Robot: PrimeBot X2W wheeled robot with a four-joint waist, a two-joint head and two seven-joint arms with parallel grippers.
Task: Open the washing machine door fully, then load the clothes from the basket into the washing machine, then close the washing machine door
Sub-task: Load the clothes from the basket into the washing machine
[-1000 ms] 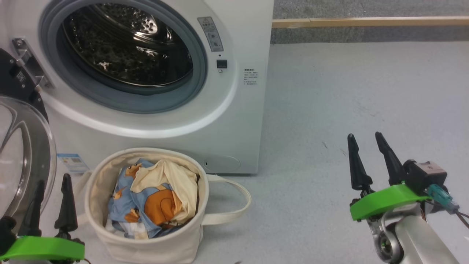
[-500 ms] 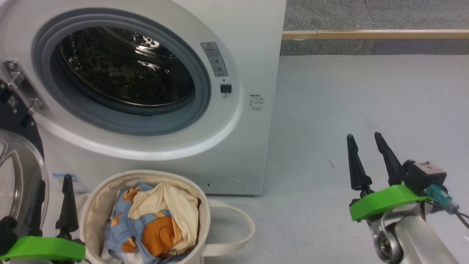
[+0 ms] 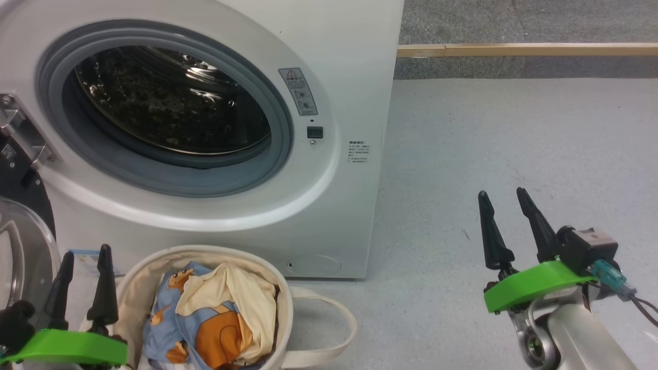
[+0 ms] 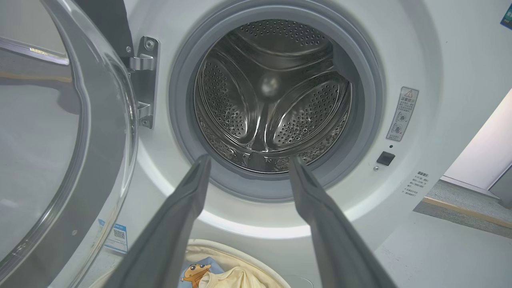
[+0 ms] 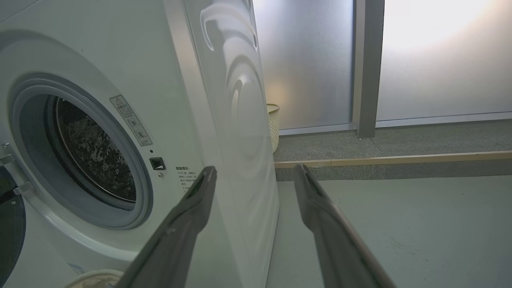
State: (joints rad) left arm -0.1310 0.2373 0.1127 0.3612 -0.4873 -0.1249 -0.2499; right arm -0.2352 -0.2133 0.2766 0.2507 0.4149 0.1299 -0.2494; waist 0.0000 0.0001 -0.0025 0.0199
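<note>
Looking down, we see the clothes [image 3: 216,318] in the basket [image 3: 134,293], the washing machine door [image 3: 20,257] open. Our left gripper [image 3: 86,252] and right gripper [image 3: 501,192] are wide, empty.

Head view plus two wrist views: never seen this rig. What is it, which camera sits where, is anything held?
A wheeled two-armed robot faces a washing machine. The head view looks down from its head: left gripper lower left, right gripper lower right, both open, holding nothing. Each wrist view looks along that arm's own two dark fingers. The left wrist view faces the steel drum, no laundry visible in it; the right wrist view sees the machine's front and side. The washing machine door hangs open on the left. On the floor stands the basket, with the clothes inside.
</note>
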